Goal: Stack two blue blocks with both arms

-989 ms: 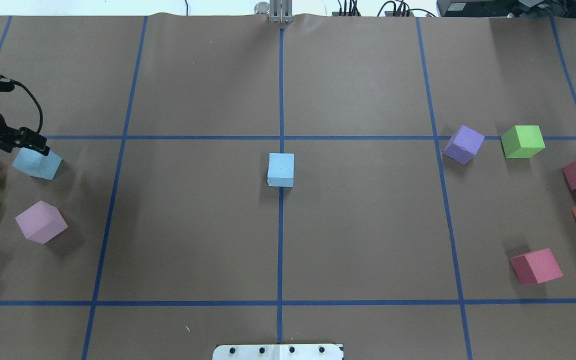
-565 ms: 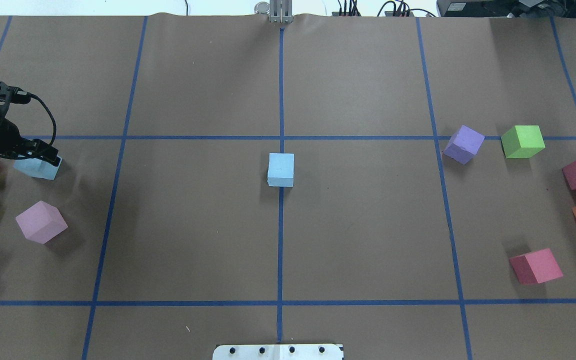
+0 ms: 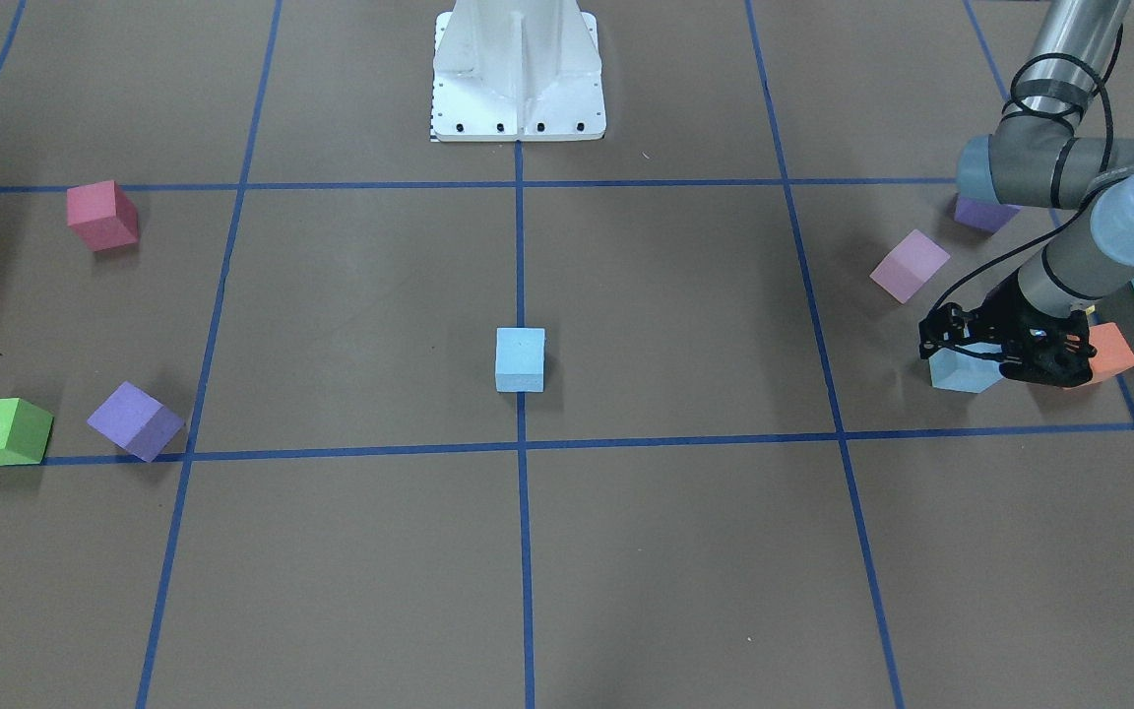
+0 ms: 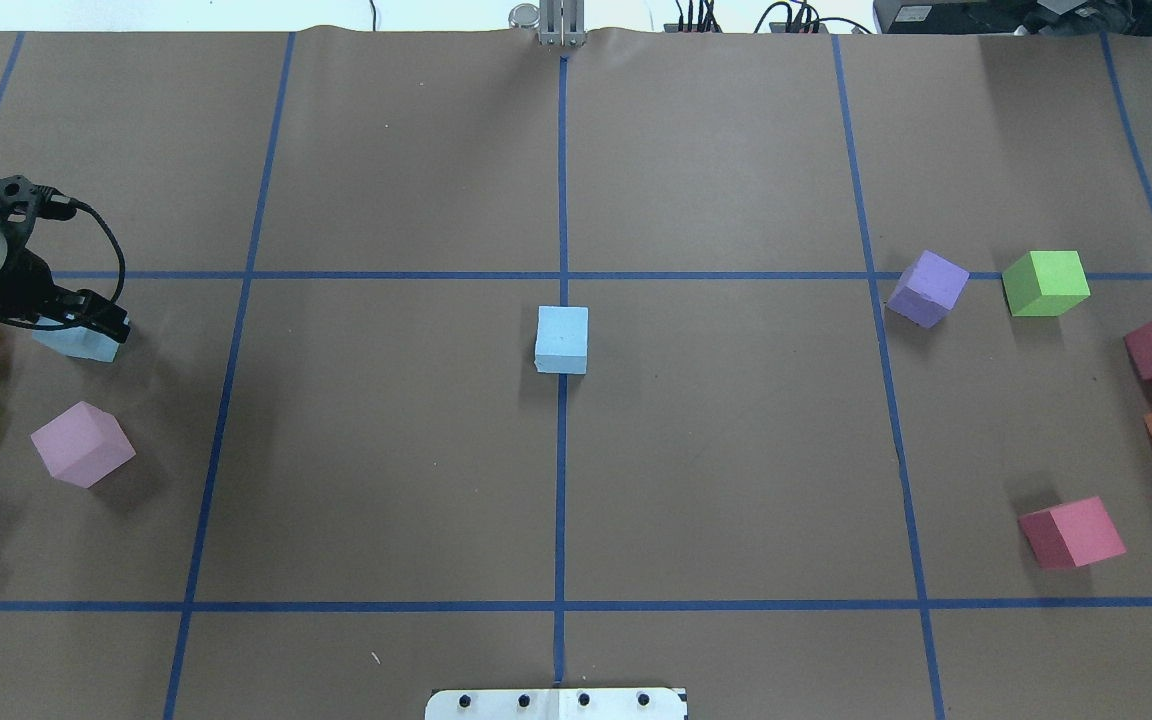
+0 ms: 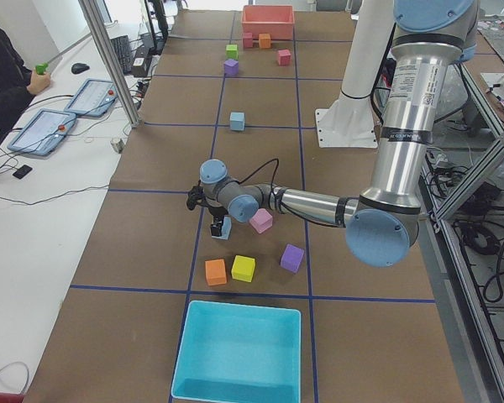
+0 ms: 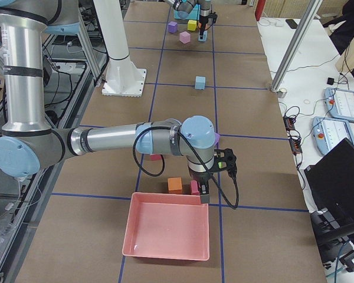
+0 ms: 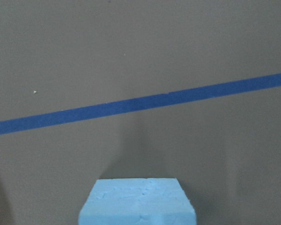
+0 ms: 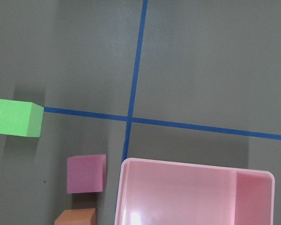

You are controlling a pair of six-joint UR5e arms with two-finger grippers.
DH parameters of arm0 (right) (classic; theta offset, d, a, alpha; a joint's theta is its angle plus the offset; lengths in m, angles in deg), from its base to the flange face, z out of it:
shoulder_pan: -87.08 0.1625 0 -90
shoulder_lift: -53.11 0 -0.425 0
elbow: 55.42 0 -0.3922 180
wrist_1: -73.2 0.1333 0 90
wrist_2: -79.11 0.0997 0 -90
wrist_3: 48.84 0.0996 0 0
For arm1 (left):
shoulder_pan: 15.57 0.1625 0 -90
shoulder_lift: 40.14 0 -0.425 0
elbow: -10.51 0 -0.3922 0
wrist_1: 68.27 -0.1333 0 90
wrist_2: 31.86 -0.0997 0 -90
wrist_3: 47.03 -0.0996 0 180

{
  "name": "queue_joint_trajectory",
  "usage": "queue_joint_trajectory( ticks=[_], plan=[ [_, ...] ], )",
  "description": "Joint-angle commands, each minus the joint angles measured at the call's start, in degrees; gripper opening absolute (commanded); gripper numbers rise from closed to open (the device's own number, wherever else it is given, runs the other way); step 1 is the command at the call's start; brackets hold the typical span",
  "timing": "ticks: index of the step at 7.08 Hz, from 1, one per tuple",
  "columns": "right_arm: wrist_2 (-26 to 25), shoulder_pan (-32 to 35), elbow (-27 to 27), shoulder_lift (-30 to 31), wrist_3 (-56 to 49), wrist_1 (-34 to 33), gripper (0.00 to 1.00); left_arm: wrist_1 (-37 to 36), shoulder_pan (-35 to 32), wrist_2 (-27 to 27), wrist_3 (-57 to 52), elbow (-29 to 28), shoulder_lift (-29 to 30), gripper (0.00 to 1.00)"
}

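- Left gripper (image 4: 101, 322) sits over blue block (image 4: 71, 346); you cannot tell if its jaws clamp it.
- Right gripper (image 6: 203, 194) hangs beside pink tray (image 6: 165, 227); jaws likewise unreadable.
- Second blue block (image 4: 562, 340) lies well apart from both.

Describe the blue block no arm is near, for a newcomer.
From the white pedestal base, follow the blue tape line straight out. The light blue block sits on it, alone in the middle; every other cube lies far to either side.

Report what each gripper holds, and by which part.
The left gripper is down over the outer blue block, but whether it is actually gripping cannot be told. The right gripper shows nothing in it.
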Motion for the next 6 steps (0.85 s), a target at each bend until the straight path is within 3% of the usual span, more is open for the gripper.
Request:
queue_joint_trajectory(
  ticks=[1, 6],
  plan=[
    [0.0, 0.5, 0.1, 1.1, -0.3, 0.0, 1.0, 0.0, 0.1, -0.3, -0.1, -0.2, -0.2, 0.98],
    [0.0, 0.5, 0.0, 1.1, -0.4, 0.0, 1.0, -0.3, 0.1, -0.3, -0.1, -0.7, 0.0, 0.7]
  ],
)
